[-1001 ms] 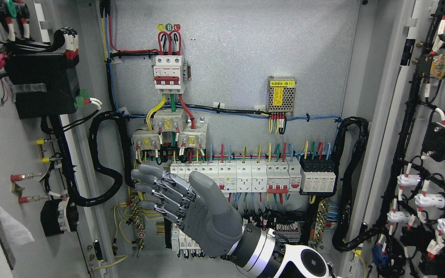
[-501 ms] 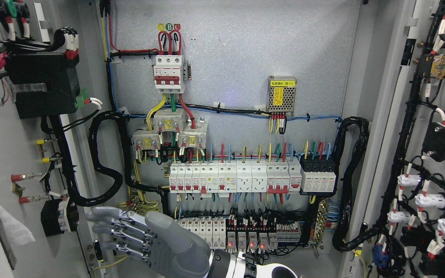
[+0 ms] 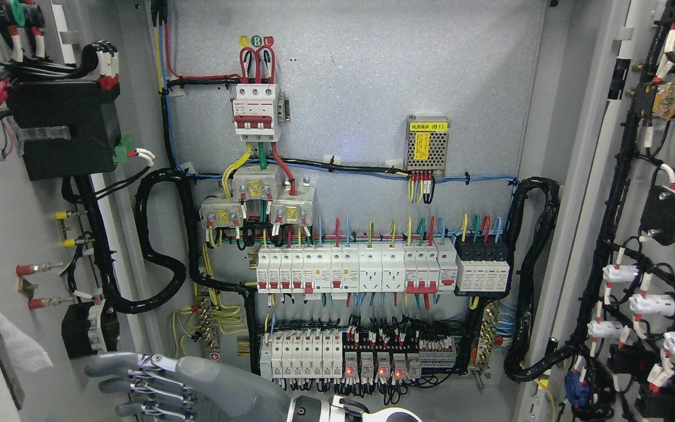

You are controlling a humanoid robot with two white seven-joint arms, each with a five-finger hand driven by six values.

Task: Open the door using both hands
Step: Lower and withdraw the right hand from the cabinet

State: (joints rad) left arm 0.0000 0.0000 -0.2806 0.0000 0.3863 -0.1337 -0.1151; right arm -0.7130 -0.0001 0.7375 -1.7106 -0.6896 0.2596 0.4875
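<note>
One hand: only the right hand (image 3: 156, 384) shows, at the bottom left of the frame, its arm coming in from the lower right along the bottom edge.
Hand state: fingers (image 3: 120, 370) stretched out and slightly apart, pointing left, holding nothing.
Change: a second ago this hand stood in front of the row of white switches (image 3: 352, 268) at centre frame; half a second ago it was lower; now it has sunk to the bottom edge and slid left, so the whole panel is uncovered.
Nearest things: the fingertips sit just below the small black box (image 3: 82, 331) on the left door, near the yellow wires (image 3: 205, 319) at the cabinet's lower left corner.
Lower switches: the second row of switches (image 3: 361, 354) at bottom centre shows small red lights.
Doors: the left door (image 3: 15, 234) is swung wide at the frame's left edge, the right door (image 3: 660, 234) wide at the right edge, both showing their wired inner faces.
Cabinet back: the grey back wall (image 3: 361, 88) is in full view, with the red-and-white main switch (image 3: 257, 111) at upper centre.
Left hand: out of sight.
Meaning: to my eye the doors are already open and the hand is drawing away, so the job looks finished or nearly so.
</note>
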